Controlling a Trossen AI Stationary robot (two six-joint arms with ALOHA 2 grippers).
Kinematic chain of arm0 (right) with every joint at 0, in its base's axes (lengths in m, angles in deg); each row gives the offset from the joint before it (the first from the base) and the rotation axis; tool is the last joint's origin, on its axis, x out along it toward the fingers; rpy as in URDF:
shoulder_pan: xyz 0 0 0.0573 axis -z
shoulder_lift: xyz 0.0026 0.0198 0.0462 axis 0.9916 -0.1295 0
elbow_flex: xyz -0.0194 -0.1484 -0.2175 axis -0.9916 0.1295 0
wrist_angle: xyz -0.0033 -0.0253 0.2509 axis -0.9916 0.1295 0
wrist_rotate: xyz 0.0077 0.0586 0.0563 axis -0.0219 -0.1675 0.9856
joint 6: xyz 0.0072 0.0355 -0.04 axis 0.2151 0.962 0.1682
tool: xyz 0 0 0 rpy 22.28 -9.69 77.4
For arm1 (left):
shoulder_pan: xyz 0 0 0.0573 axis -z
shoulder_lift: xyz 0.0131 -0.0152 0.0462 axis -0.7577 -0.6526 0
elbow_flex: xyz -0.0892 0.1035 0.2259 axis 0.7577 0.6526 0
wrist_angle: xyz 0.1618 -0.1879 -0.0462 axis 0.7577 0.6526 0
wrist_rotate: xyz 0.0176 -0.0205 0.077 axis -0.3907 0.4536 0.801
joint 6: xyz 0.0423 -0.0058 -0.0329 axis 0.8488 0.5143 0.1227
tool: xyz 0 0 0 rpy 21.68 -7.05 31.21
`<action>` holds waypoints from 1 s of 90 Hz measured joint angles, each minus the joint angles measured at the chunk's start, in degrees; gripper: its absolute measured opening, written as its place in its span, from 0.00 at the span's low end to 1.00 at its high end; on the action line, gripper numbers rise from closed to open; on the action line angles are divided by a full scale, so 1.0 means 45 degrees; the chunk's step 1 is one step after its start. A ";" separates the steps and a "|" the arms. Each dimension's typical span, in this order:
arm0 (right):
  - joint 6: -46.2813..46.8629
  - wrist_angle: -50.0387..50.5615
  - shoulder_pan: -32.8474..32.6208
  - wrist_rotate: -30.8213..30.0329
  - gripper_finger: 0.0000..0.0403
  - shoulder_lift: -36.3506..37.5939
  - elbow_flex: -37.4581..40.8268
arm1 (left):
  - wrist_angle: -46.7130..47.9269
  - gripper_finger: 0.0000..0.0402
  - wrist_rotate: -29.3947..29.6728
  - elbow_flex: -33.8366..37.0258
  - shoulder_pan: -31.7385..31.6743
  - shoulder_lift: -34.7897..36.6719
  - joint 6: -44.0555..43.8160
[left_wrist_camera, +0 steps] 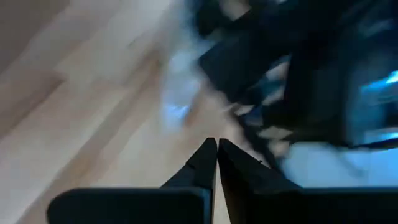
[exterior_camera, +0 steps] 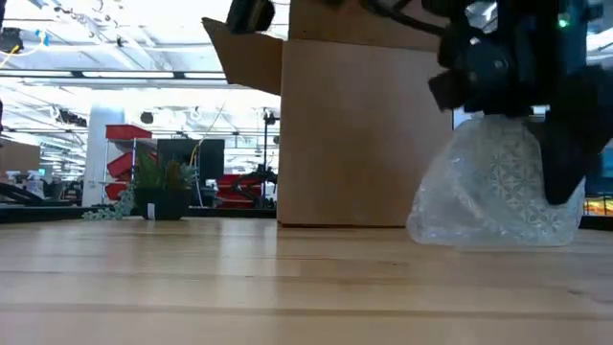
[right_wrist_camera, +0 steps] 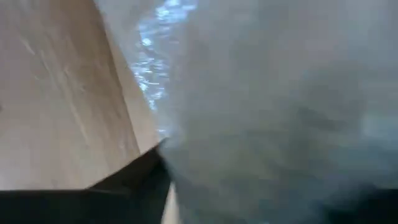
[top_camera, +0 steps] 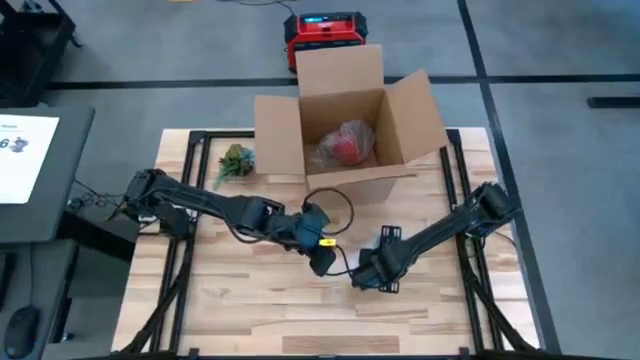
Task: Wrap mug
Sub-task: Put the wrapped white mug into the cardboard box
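Note:
A bundle of clear bubble wrap (exterior_camera: pixel 493 187) rests with its underside on the wooden table (top_camera: pixel 250 300), in front of the open cardboard box (top_camera: pixel 345 130). The mug is hidden; I cannot make it out inside the wrap. My right gripper (top_camera: pixel 368 272) is on the bundle from above, and the wrap (right_wrist_camera: pixel 280 106) fills its wrist view. My left gripper (left_wrist_camera: pixel 216 144) is shut and hangs just to the left of the bundle (top_camera: pixel 322 255), pointing toward the right arm, with nothing seen between its fingers. My right gripper comes down on the bubble wrap bundle from above. One dark finger (exterior_camera: pixel 565 163) runs down the bundle's outer side. The wrap covers the fingers in the wrist view, where only one finger (right_wrist_camera: pixel 140 177) shows, so the place of hold is hidden. The bundle's bottom (exterior_camera: pixel 479 238) lies on the table.
Inside the box lies a red thing wrapped in clear film (top_camera: pixel 345 143). A small potted plant (top_camera: pixel 235 162) stands at the box's left. A red device (top_camera: pixel 325 35) sits on the floor beyond the table. The near half of the table is bare wood.

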 joint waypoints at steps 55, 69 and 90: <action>0.3201 -0.1569 -0.3715 0.0592 0.08 0.6685 -0.0267 | -0.0850 0.00 0.2064 -0.5986 -0.0671 0.0160 0.5746; 0.4119 -0.2202 -0.4765 0.0387 0.08 0.8216 -0.1689 | 0.2548 0.00 0.2271 -0.5962 -0.2539 -0.0292 0.4986; 0.3057 -0.1960 -0.4977 -0.3126 0.08 0.8413 -0.6313 | 0.5733 0.03 0.0090 -0.5943 -0.3864 -0.1666 0.6736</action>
